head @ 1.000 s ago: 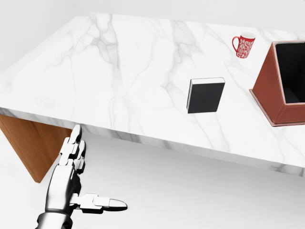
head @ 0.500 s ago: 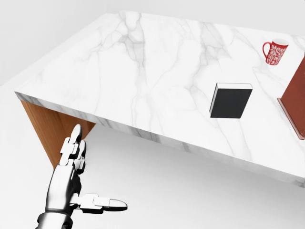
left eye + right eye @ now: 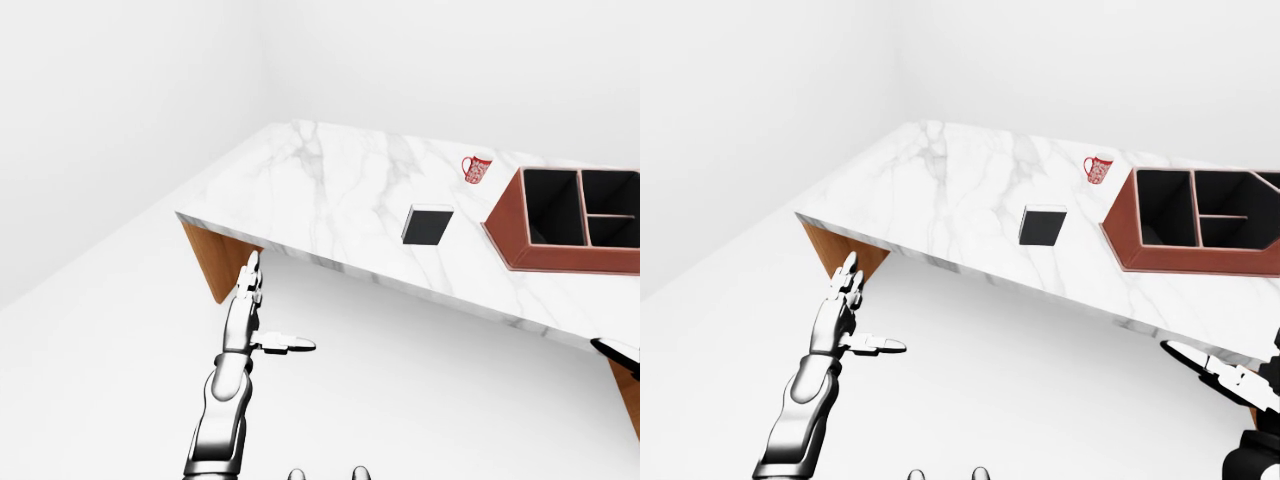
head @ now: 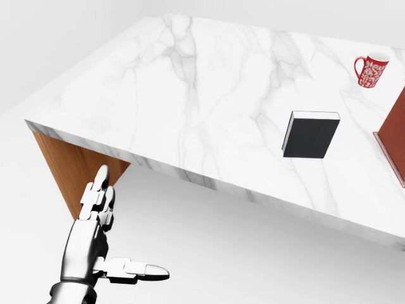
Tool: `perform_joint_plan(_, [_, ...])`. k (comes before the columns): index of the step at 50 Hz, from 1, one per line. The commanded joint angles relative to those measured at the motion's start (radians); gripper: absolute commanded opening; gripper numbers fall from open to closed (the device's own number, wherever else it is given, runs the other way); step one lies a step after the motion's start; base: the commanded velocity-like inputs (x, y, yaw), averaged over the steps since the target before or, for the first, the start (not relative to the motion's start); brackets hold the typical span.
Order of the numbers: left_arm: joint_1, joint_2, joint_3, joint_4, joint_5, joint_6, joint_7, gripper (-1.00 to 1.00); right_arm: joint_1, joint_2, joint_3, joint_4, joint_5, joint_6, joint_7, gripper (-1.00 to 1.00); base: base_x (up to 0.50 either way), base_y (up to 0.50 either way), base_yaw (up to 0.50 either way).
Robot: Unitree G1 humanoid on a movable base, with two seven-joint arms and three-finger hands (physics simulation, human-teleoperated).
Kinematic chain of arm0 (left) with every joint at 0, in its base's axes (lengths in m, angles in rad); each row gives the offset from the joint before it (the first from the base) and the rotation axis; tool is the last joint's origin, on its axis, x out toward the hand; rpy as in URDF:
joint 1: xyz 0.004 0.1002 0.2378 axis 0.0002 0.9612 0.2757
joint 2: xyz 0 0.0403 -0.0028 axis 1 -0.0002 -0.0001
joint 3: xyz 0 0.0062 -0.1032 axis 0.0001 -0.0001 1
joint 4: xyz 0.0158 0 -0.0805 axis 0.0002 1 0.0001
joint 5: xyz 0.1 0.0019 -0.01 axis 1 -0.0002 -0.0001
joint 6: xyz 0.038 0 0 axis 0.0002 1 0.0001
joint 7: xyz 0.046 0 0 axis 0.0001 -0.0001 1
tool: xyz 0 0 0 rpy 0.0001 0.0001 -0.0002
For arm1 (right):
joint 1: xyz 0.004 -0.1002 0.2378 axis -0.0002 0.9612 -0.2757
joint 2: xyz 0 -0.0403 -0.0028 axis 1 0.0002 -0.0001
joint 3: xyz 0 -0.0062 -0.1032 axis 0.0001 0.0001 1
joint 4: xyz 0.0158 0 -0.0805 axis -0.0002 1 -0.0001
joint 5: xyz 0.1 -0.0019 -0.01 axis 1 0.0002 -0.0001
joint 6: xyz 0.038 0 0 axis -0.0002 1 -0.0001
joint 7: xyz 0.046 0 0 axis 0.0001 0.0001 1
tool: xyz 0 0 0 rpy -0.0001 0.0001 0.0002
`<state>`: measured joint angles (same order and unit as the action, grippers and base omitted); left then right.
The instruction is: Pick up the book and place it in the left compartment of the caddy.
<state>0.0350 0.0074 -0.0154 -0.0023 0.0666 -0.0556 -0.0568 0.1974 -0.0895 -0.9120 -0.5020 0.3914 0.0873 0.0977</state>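
The black book (image 4: pixel 310 134) stands upright on the white marble table (image 4: pixel 190 95), toward the right in the head view. The red-brown caddy (image 3: pixel 508 240) stands to the right of the book; its dark left compartment (image 3: pixel 553 205) is open to view. Only the caddy's edge (image 4: pixel 395 136) shows in the head view. My left hand (image 4: pixel 120 231) is open and empty, below the table's near edge and far left of the book. My right hand (image 3: pixel 1212 366) is open and empty at the lower right of the right-eye view, below the table edge.
A red patterned mug (image 4: pixel 370 69) stands on the table above the book, near the caddy. A wooden table leg (image 4: pixel 73 171) is just above my left hand. White floor lies below the table edge.
The camera has moved: the table, book and mug have shifted right in the head view, and most of the caddy has left it. My left hand holds the same pose.
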Motion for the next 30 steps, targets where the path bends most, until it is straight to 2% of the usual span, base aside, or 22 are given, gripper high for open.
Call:
perform_joint_plan(1, [0.005, -0.001, -0.004, -0.012, 0.003, 0.005, 0.000, 1.00, -0.001, -0.002, 0.002, 0.008, -0.002, 0.000, -0.004, 1.00, 0.06, -0.14, 0.00])
perform_joint_plan(4, [0.011, -0.002, -0.005, -0.024, 0.003, 0.013, -0.001, 1.00, 0.001, -0.002, -0.001, 0.000, 0.002, 0.000, -0.004, 1.00, 0.10, -0.22, 0.00])
perform_joint_plan(11, [0.007, -0.001, -0.005, -0.014, 0.005, 0.007, 0.000, 1.00, -0.001, -0.001, 0.000, 0.008, -0.004, 0.000, -0.002, 1.00, 0.11, -0.25, 0.00])
perform_joint_plan(13, [0.012, -0.002, -0.007, -0.027, 0.006, 0.016, 0.001, 1.00, -0.001, -0.001, 0.001, 0.007, -0.004, 0.000, -0.002, 1.00, 0.11, -0.24, 0.00])
perform_joint_plan(17, [0.006, -0.001, -0.005, -0.013, 0.005, 0.007, 0.000, 1.00, 0.000, -0.001, 0.002, 0.006, -0.006, 0.000, -0.003, 1.00, 0.11, -0.25, 0.00])
perform_joint_plan(30, [0.005, -0.001, -0.004, -0.011, 0.006, 0.005, -0.001, 1.00, 0.001, -0.001, 0.002, 0.003, -0.004, 0.000, -0.005, 1.00, 0.09, -0.21, 0.00])
